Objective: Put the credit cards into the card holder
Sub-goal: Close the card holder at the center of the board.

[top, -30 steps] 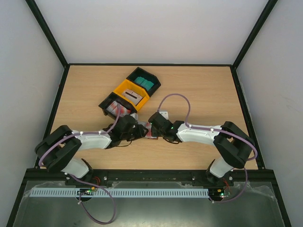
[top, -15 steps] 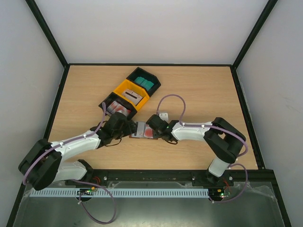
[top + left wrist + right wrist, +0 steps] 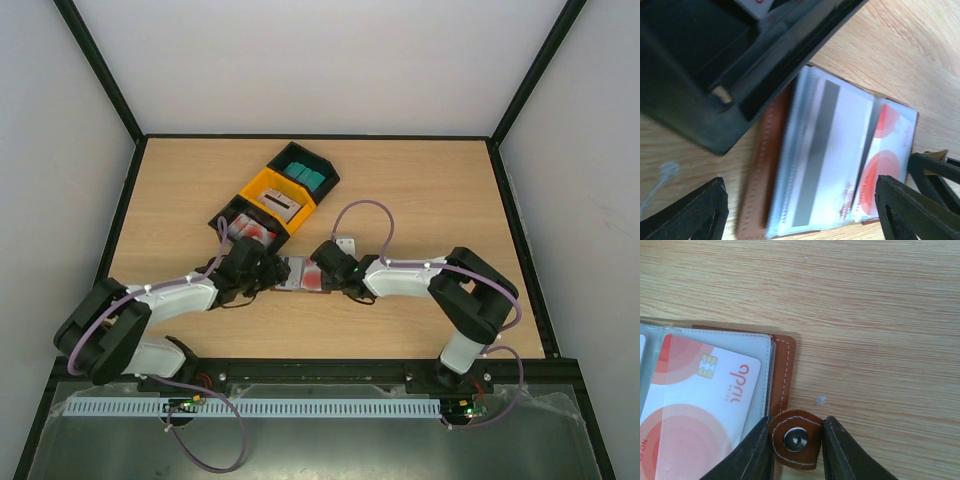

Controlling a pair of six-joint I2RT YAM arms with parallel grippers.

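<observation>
The brown card holder [image 3: 298,274] lies open on the table between my two grippers. In the left wrist view its leather edge [image 3: 759,190] and clear sleeves show, with a white card [image 3: 825,165] turned stripe side up and a white card with red circles [image 3: 885,165] in the right sleeve. My left gripper [image 3: 800,200] is open and empty, straddling the holder just above it. My right gripper [image 3: 796,440] is shut on the holder's snap tab [image 3: 796,441], beside the sleeve with the red-and-white card [image 3: 700,405]. More cards lie in the bins.
Three bins stand in a row behind the holder: a black one with teal cards [image 3: 303,170], a yellow one with a grey card [image 3: 273,200], a black one with white and red cards [image 3: 240,228], close to my left gripper [image 3: 266,272]. A small pale part shows on my right gripper [image 3: 324,274].
The card holder and my right gripper have stayed in about the same place. My left gripper has drawn back left and now sits over the holder's left half.
</observation>
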